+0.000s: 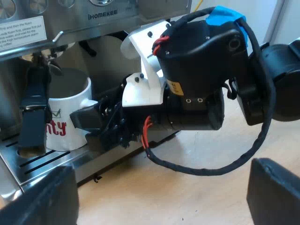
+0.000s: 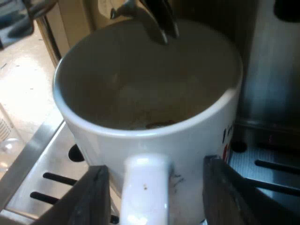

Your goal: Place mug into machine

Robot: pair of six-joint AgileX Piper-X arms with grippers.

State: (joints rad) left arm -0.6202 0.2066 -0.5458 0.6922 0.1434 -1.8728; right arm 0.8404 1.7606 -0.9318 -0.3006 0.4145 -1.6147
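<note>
Right end effector straddles handle of white mug, red lettering.

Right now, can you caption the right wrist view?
White mug on the drip tray, handle inside the open right tool.

mug: white, red lettering, upright | on drip tray of espresso machine | beneath spout

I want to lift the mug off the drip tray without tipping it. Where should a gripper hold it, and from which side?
Probably by its handle, coming from the side away from the machine. The mug stands upright with the handle pointing outward, and the spout blocks the top.
</note>
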